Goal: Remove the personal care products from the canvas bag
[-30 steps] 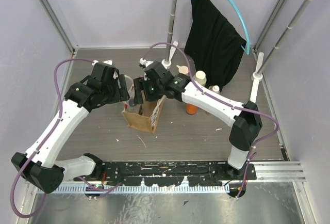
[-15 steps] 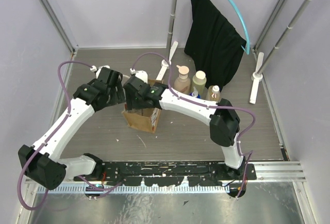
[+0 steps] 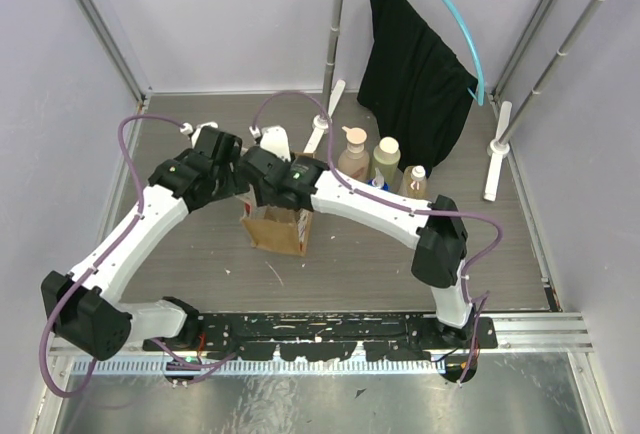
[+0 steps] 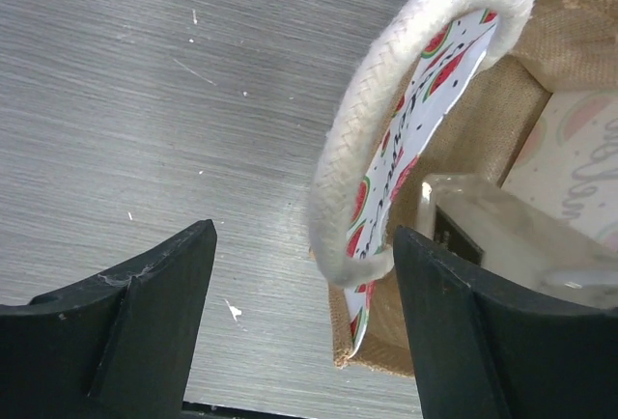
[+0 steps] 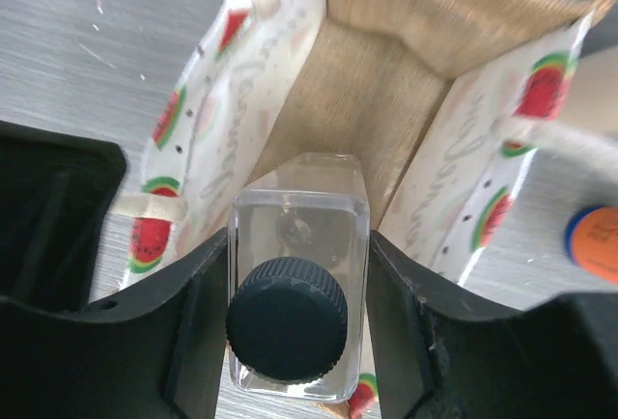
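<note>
The canvas bag [image 3: 278, 231] stands upright mid-table, its watermelon-print lining [image 5: 198, 139] showing in the right wrist view. My right gripper [image 5: 297, 279] reaches down into it, shut on a clear square bottle [image 5: 299, 197] with a black cap [image 5: 287, 318]; both fingers press its sides. My left gripper [image 4: 304, 250] is open at the bag's left side. The cream rope handle [image 4: 352, 173] hangs between its fingers, close to the right one. Other personal care products stand on the table right of the bag: a pump bottle [image 3: 352, 154], a beige bottle [image 3: 386, 159] and a small amber one [image 3: 416, 181].
An orange bottle with a blue cap [image 5: 591, 243] stands just right of the bag. A black garment [image 3: 415, 64] hangs on a blue hanger from the rack at the back right. The rack's white feet [image 3: 493, 159] rest on the table.
My right arm swung left and lowered into the bag, and its jaws closed on the clear bottle. The left gripper stayed at the bag's handle.
</note>
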